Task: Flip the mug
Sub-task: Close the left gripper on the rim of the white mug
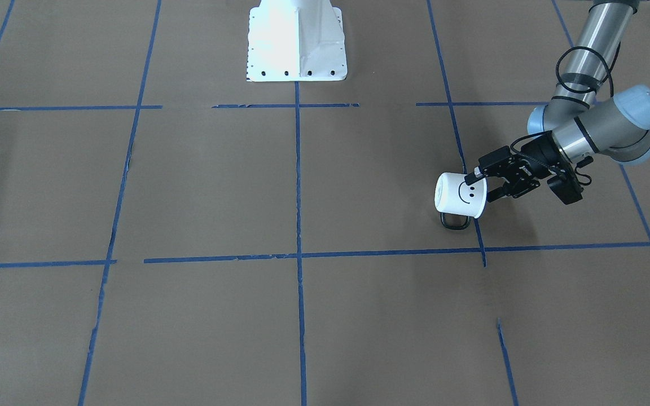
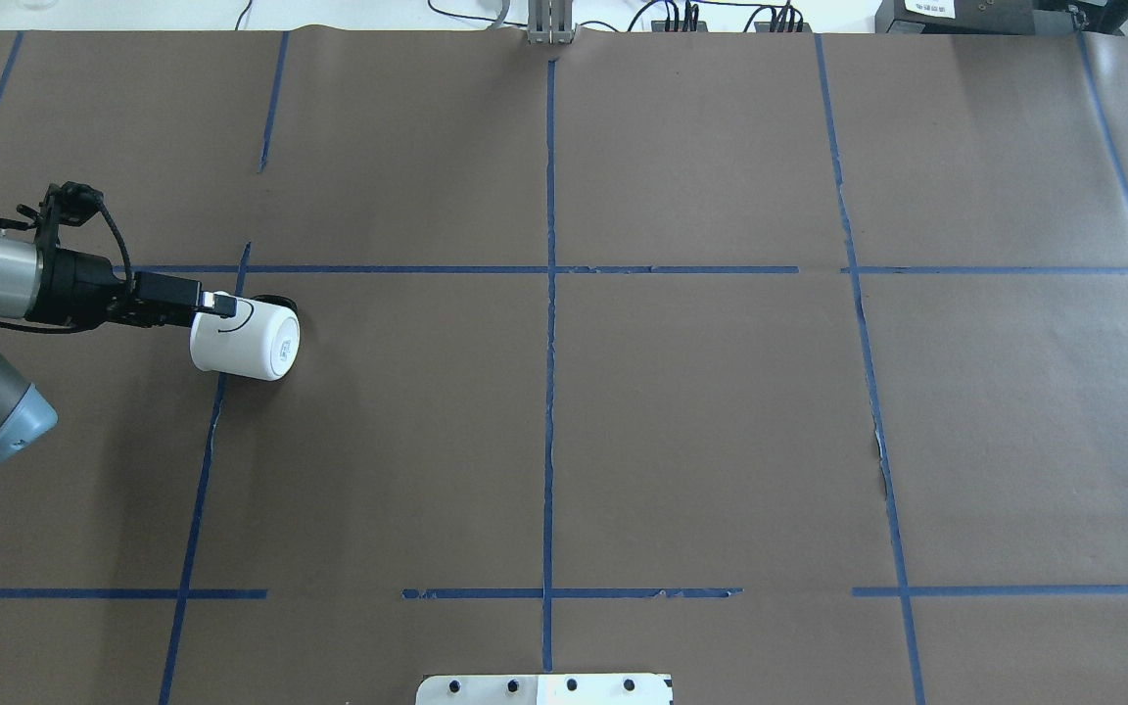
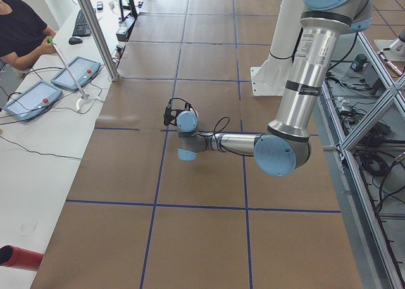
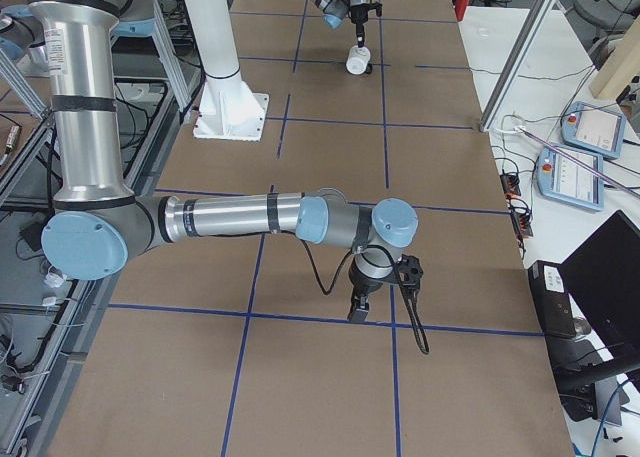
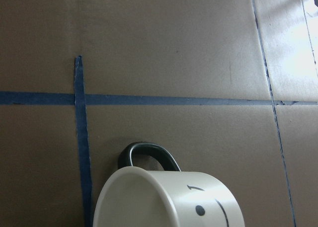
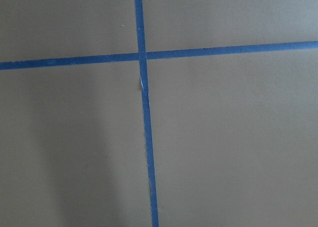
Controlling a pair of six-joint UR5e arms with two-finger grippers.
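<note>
The white mug (image 1: 453, 197) with a black smiley face lies tipped on its side over a blue tape line. Its black loop handle (image 1: 455, 221) is down at the paper and its base points away from my left arm. My left gripper (image 1: 480, 186) is open around the mug's rim, with one finger (image 2: 216, 305) on the outside wall by the smiley. The mug (image 2: 249, 343) is at the table's left in the overhead view and fills the bottom of the left wrist view (image 5: 169, 199). My right gripper (image 4: 357, 312) points down above bare paper; it is open.
The table is covered in brown paper with a grid of blue tape lines (image 1: 298, 256). The white robot base (image 1: 297, 39) stands at my edge of the table. An operator (image 3: 22, 33) sits past the far edge with tablets (image 3: 76, 73).
</note>
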